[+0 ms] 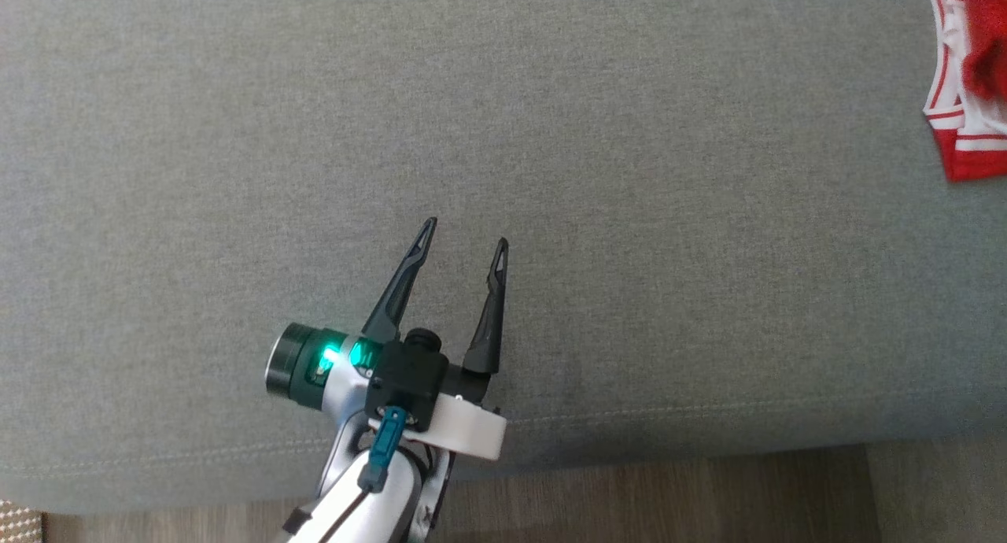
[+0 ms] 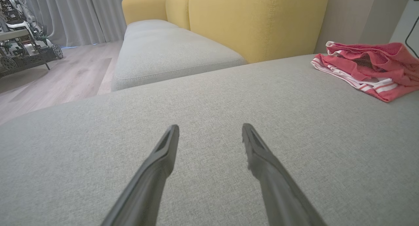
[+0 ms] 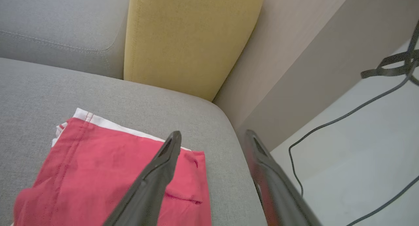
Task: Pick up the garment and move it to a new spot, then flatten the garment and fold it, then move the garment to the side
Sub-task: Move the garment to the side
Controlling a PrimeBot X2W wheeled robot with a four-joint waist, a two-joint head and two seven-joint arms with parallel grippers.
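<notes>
A wide grey sofa seat point(image 1: 551, 134) is stretching out before the robot. The garment point(image 1: 971, 79), red with white stripes, is lying in a folded bundle at the far right edge of that seat, near the corner where a yellow backrest point(image 3: 190, 36) is meeting the wall. Nothing is holding it.

The right gripper point(image 3: 212, 133) is hanging over the garment's corner with its two dark fingers spread wide. In its wrist view one finger is crossing the red cloth, and the other is pointing past the seat's rounded edge toward a pale floor where a dark cable point(image 3: 327, 124) is trailing. Whether that finger is touching the fabric cannot be told. The left gripper point(image 1: 466, 233) is hovering over bare seat near the front edge, well apart from the garment, its fingers also spread with nothing between them.

Judging from this, the garment is already sitting at the side and the last step is at the letting-go stage. To finish well, the right gripper should be keeping its fingers apart and rising straight up off the cloth before pulling back, so no fingertip is dragging a layer and undoing the fold. The top layer is looking a little rumpled, so a slow lift matters.
</notes>
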